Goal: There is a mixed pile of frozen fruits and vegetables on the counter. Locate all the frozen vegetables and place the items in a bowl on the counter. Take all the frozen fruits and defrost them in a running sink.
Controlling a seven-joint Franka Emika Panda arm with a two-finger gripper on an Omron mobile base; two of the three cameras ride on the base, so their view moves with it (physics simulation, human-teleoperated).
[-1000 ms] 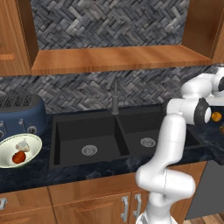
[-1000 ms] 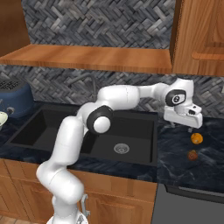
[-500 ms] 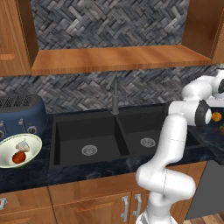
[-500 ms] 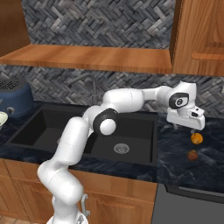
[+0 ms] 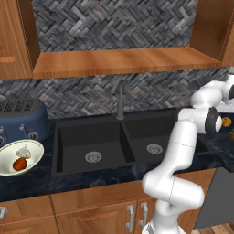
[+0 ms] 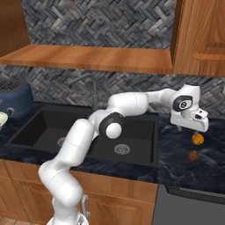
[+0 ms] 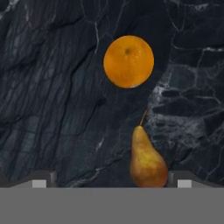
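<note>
Pear [image 7: 148, 161] base cut off below

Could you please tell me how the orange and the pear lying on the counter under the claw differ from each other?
The orange is a round ball, while the pear is elongated, narrow at its stem and wide at its base. The orange is bright and evenly orange; the pear is duller yellow-brown with a thin stem. In the hand view the pear lies nearer the claw's tips than the orange. Both rest apart on the dark marbled counter, untouched.
</note>
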